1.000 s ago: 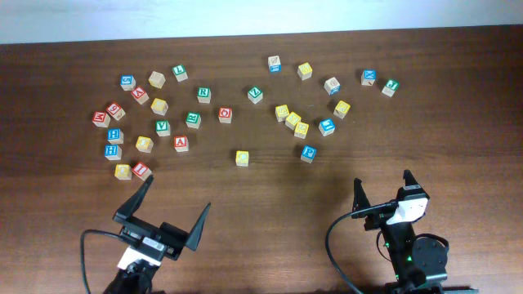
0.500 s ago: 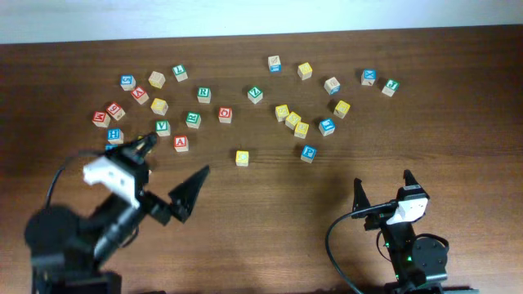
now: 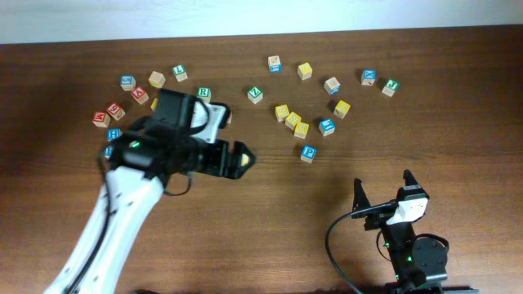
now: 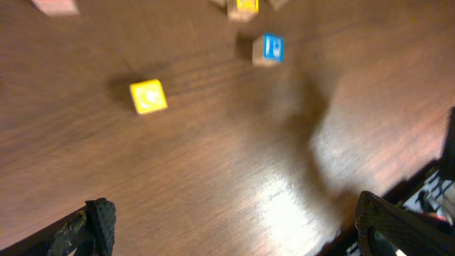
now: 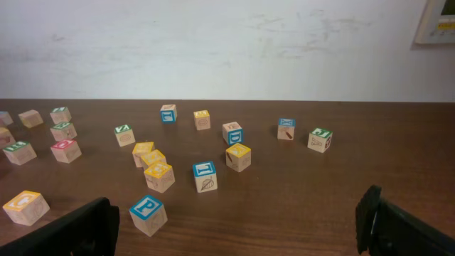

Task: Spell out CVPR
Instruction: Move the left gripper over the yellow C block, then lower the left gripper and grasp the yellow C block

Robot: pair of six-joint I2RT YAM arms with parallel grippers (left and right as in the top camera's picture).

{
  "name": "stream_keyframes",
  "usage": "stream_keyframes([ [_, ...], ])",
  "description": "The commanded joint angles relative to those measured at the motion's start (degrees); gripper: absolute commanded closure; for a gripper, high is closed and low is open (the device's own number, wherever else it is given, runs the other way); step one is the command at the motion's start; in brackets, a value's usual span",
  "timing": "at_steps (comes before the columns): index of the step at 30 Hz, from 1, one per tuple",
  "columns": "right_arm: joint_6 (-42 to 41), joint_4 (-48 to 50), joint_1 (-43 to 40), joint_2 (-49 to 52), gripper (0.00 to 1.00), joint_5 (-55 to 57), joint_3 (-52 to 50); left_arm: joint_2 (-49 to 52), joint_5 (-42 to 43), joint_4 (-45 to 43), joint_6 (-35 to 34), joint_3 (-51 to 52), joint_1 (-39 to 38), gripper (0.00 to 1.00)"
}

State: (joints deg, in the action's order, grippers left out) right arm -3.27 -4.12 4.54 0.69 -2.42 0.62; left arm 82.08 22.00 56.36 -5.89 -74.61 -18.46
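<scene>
L end effector [image 3: 240, 160] hides yellow C [image 4: 148, 96].

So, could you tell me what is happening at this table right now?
The left arm is stretched out over the table, and the left fingers are open and empty high above a lone yellow letter cube, with the blue P cube a little further on. The right fingers are open too, well above the table near the front edge, holding nothing. The other letter cubes lie scattered, and no word is laid out yet.
</scene>
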Motion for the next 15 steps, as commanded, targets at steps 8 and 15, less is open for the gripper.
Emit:
stream_keyframes([
  [8, -0.6, -0.4, -0.1, -0.5, 0.02, 0.3, -0.3, 19.6, -20.9, -6.2, -16.0, -1.0, -4.9, 0.01],
  [15, -0.6, -0.3, -0.1, -0.4, 0.02, 0.3, -0.3, 25.0, -25.7, -12.3, -18.9, -1.0, -8.8, 0.03],
])
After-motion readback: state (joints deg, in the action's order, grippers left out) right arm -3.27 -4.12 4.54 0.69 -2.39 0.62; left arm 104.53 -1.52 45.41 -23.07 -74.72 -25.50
